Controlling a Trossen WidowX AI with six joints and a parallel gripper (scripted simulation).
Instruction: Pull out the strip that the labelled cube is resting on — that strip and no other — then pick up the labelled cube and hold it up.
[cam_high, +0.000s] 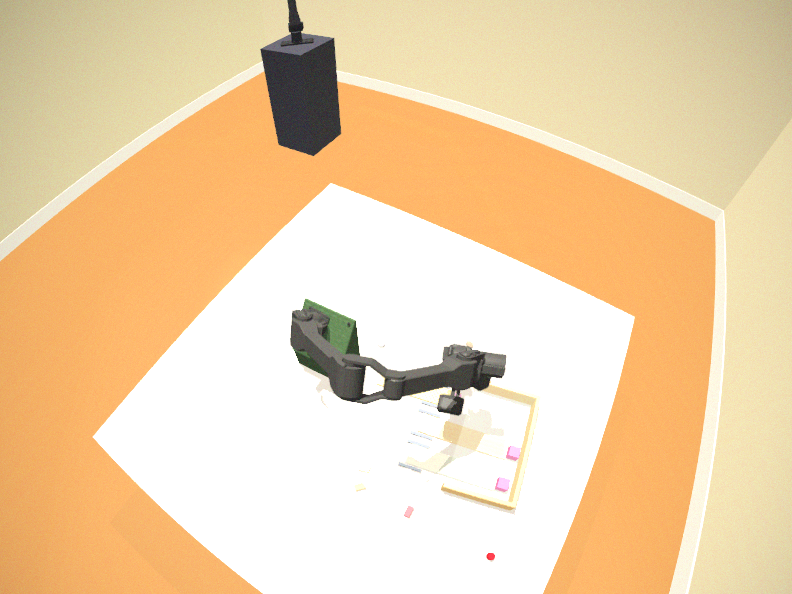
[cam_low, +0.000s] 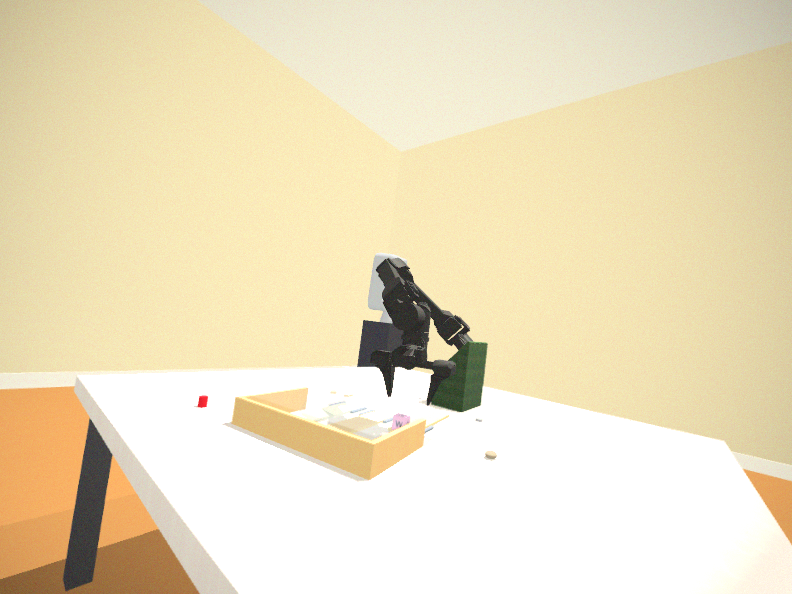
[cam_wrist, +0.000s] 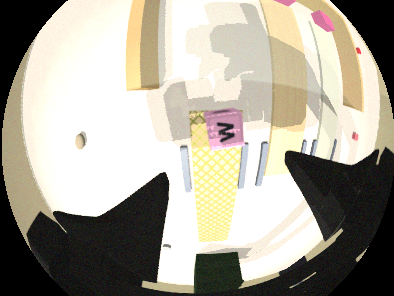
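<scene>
Black fingers, spread wide apart, formed the working end of the gripper (cam_high: 460, 391) (cam_low: 409, 399) (cam_wrist: 226, 163); nothing was clamped between them. Both tips pointed downward and were held above the table (cam_high: 255, 383) (cam_low: 511, 498) (cam_wrist: 75, 100). In the wrist view, one finger appeared on each side of the yellow lattice strip (cam_wrist: 216, 190).

The W cube (cam_low: 400, 422) (cam_wrist: 225, 130), pink with a black letter on its upper face, was seated on the far end of that strip, offset toward one long edge (a portion of the lattice remained exposed beside it). It was not raised, and the strip was not out from under it. Two blue-grey guides (cam_wrist: 185, 168) flanked the strip, one along each side.

Next to this lane lay a plain wooden strip (cam_wrist: 285, 100), followed by a pale green strip (cam_wrist: 325, 75). A wooden frame (cam_high: 527, 441) (cam_low: 300, 434) (cam_wrist: 143, 50) bordered the layout. Two plain pink cubes (cam_high: 513, 452) (cam_wrist: 323, 21) were located inside it, near the far wall.

Outside the frame, a red cylinder (cam_high: 490, 556) (cam_low: 202, 401) and a small pink block (cam_high: 408, 511) (cam_wrist: 355, 136) were positioned on one side; a tan disc (cam_high: 468, 344) (cam_low: 490, 455) (cam_wrist: 80, 141) lay on the other. A green block (cam_high: 345, 338) (cam_low: 470, 377) (cam_wrist: 217, 270) stood at the arm's base end. Beyond the table stood a dark pedestal (cam_high: 303, 95) (cam_low: 377, 342).
</scene>
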